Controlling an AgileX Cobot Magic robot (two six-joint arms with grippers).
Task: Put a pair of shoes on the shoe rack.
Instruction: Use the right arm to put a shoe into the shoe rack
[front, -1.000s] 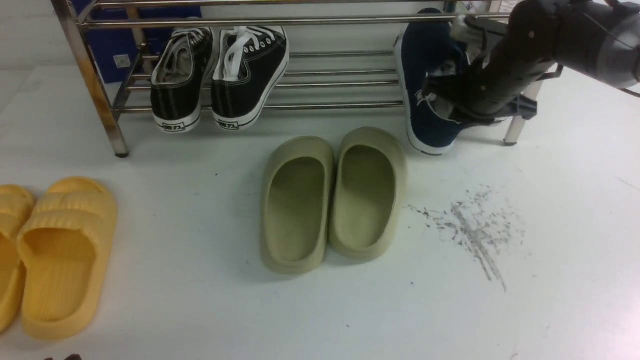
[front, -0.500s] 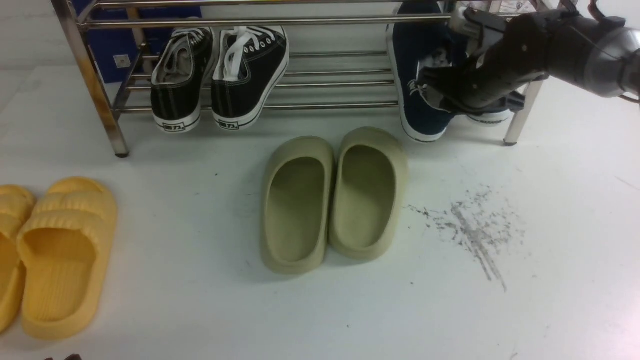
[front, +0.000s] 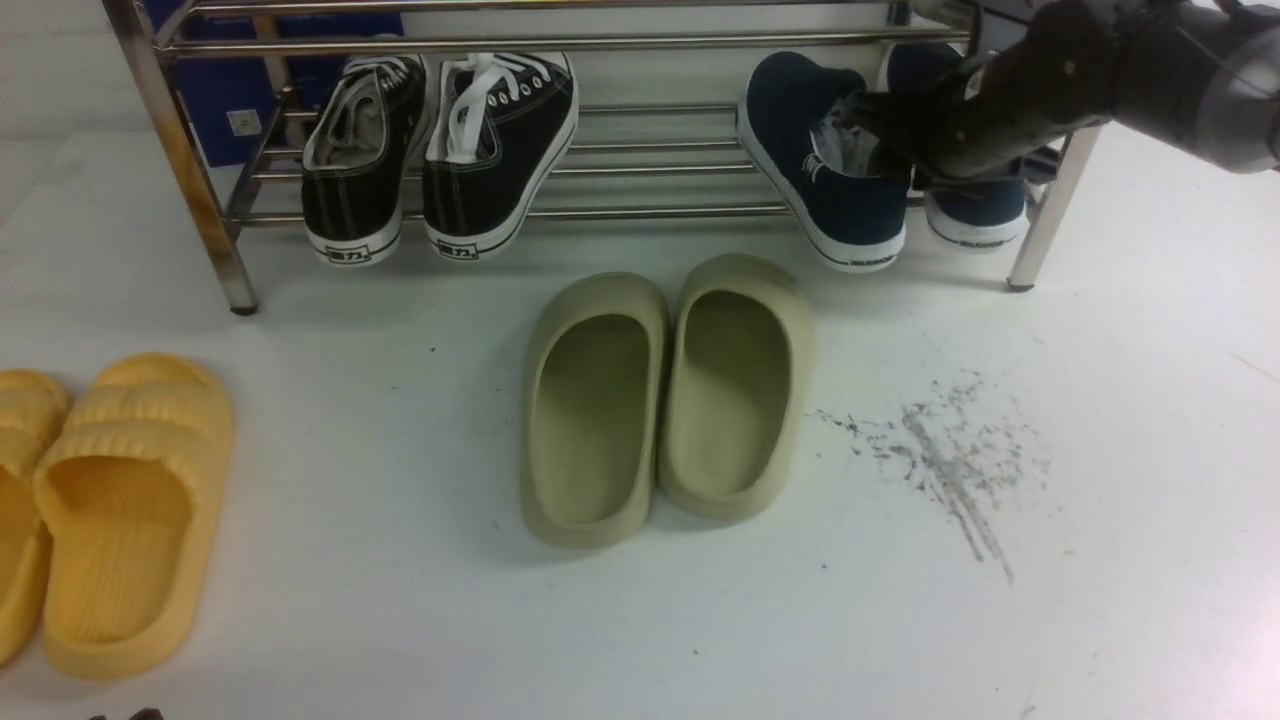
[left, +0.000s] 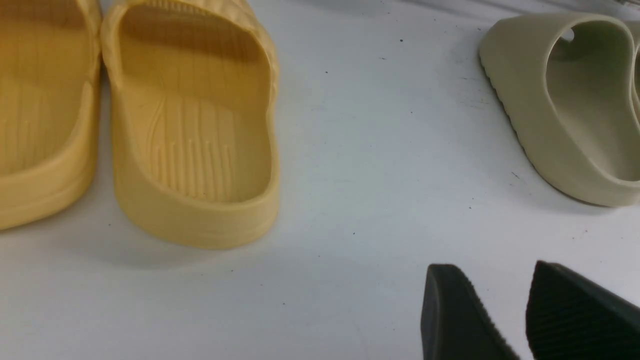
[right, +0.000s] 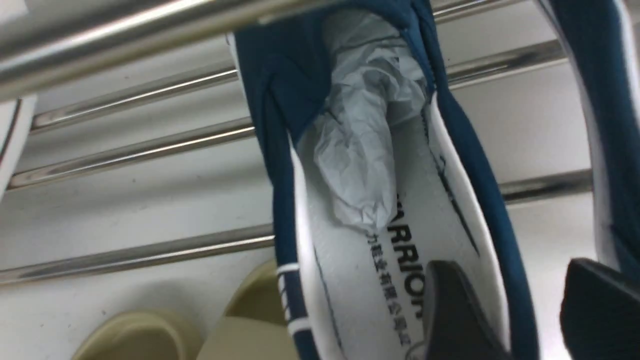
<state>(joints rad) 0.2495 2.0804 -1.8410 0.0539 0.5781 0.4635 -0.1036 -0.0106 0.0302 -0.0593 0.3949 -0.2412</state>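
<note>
Since the shoe rack (front: 560, 43) fills my twelve o'clock, the navy shoes (front: 830, 200) sit on its lower bars around one o'clock, white soles and heels toward me. My right arm (front: 1100, 70) hides most of the far shoe (front: 978, 215), and crumpled paper (right: 365, 150) covers some insole lettering. The right gripper (right: 510, 280) is spread, straddling the near shoe's (right: 280, 125) collar. The left gripper (left: 492, 272) is released, empty.

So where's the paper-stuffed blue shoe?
The shoe rests on the shoe rack's bottom bars, front view's right, beside its twin, right gripper at its opening.

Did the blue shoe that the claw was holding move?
Yes. The blue shoe went up and left, away from the shoe rack's right leg, and now lies on its bars.
</note>
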